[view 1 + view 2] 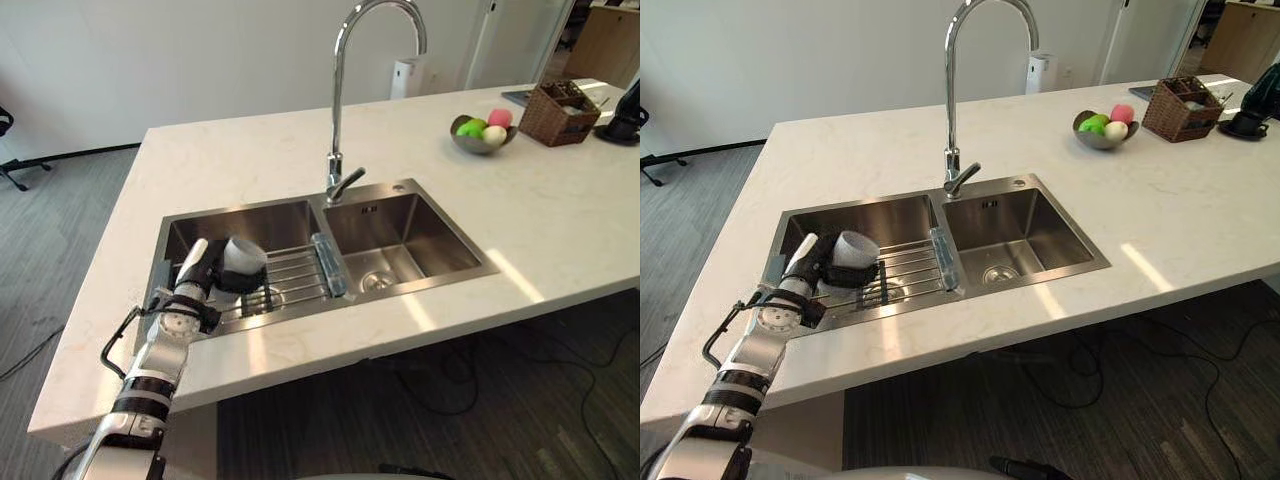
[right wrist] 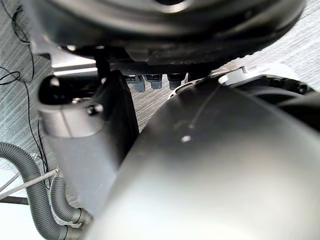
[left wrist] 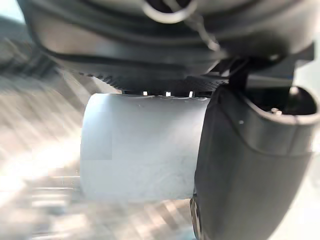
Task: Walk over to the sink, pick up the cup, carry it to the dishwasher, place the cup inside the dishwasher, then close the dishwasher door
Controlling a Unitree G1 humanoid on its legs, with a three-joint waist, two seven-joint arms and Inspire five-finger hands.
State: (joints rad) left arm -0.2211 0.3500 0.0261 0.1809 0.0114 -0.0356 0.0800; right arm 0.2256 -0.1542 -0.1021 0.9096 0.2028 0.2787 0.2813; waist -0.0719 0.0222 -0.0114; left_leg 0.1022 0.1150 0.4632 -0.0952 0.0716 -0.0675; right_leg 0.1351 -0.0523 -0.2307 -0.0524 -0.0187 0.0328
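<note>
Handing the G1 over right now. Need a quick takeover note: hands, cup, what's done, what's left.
Left hand: shut on the cup, over the left basin of the sink, at the wire rack. Cannot tell if the cup is lifted clear of the rack.
Right hand: idle, off the counter, above the floor; gripper open.
Done: robot is at the sink, cup is grasped.
Left: carry the cup to the dishwasher, place it inside, close the door.
</note>
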